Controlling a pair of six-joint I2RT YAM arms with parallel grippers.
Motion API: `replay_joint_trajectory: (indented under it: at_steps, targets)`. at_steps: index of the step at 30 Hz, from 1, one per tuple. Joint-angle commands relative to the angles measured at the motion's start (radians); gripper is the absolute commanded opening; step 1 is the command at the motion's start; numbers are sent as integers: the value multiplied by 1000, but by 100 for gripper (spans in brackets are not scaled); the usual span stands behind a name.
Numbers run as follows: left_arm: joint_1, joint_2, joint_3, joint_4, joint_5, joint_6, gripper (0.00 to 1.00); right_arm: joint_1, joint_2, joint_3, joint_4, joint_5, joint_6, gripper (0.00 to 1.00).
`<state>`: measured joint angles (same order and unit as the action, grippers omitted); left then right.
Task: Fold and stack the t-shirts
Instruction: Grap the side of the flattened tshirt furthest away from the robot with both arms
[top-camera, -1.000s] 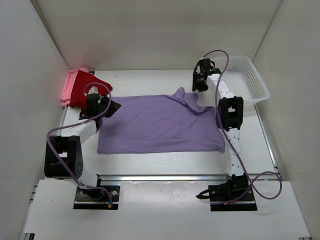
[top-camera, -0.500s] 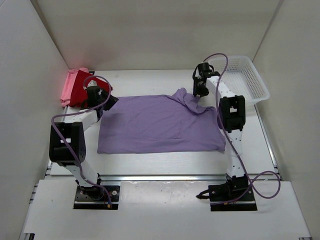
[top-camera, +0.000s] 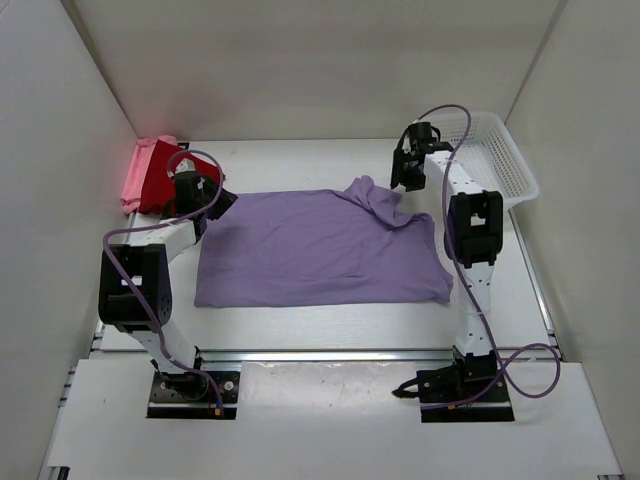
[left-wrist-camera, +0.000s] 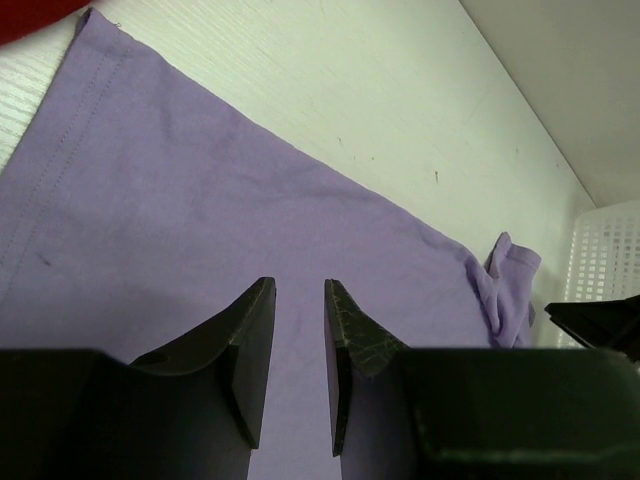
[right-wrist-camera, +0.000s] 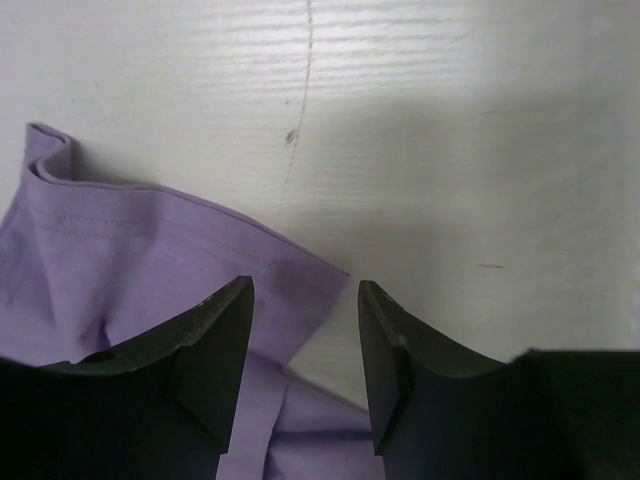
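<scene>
I see my left gripper (left-wrist-camera: 299, 288) narrowly parted and empty above the flat lavender-purple fabric shirt (left-wrist-camera: 200, 200) — my right gripper (right-wrist-camera: 305, 288) is partly open over its rumpled hem, gripping nothing.

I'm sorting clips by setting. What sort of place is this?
Likely a robotics lab test cell: plain white walls box in a white table, a left arm and right arm are bolted at its near edge, and a purple shirt lies spread out.
</scene>
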<state>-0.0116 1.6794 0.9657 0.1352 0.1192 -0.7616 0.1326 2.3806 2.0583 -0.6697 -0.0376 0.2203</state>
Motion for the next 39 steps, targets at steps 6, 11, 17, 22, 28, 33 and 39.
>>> replay_joint_trajectory:
  at_steps: [6, 11, 17, 22, 28, 33, 39]
  targets:
    - [-8, 3, 39, 18, -6, 16, 37, -5, -90, -107, 91, -28, 54, 41]
    - [-2, 39, 76, -34, -45, 48, 37, -8, -55, -96, 96, -37, 68, 40]
    - [9, 100, 163, -109, -110, 107, 42, -8, -4, -43, 90, -59, 76, 29]
    - [45, 158, 254, -195, -161, 174, 48, -4, 12, -10, 104, -45, 74, 13]
    - [61, 269, 418, -310, -184, 238, 60, -8, 83, 123, 108, -56, 45, 0]
    - [68, 341, 511, -347, -205, 269, 57, -22, 155, 336, 56, -94, 22, 0]
    - [36, 442, 631, -456, -266, 324, 53, -65, 191, 481, -9, -134, 13, 0]
